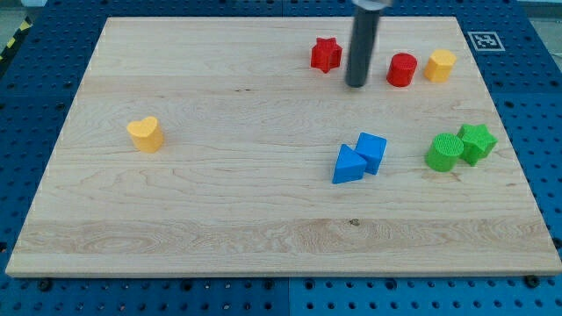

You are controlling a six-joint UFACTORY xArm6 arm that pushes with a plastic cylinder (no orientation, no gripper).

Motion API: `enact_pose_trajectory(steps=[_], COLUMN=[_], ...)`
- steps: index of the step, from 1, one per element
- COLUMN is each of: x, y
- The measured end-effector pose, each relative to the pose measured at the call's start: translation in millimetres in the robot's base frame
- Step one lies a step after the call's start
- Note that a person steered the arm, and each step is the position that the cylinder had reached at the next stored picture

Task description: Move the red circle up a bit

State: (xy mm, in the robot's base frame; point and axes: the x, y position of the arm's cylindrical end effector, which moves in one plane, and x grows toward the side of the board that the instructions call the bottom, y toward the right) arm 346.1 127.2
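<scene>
tip [356, 85]: upper right of frame, between red star [326, 54] and red circle [402, 69], touching neither | end effector: bare rod, no jaws to open or close | yellow hexagon [440, 65] just right of circle

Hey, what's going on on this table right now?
A robot arm's dark rod is working on a wooden board scattered with small coloured blocks. My tip sits near the view's top, between the red star on its left and the red circle on its right, touching neither. The red circle, next to a yellow block, is the one to be nudged up; the tip is beside it, not below it.
</scene>
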Motion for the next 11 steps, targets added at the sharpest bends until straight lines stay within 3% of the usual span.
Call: enact_pose_trajectory(steps=[3,4,6,9,10,11], x=[10.1,5.9,5.9,-20.9,-64.6,-72.5], y=[155.9,160.2,70.5,62.2,62.2,53.7])
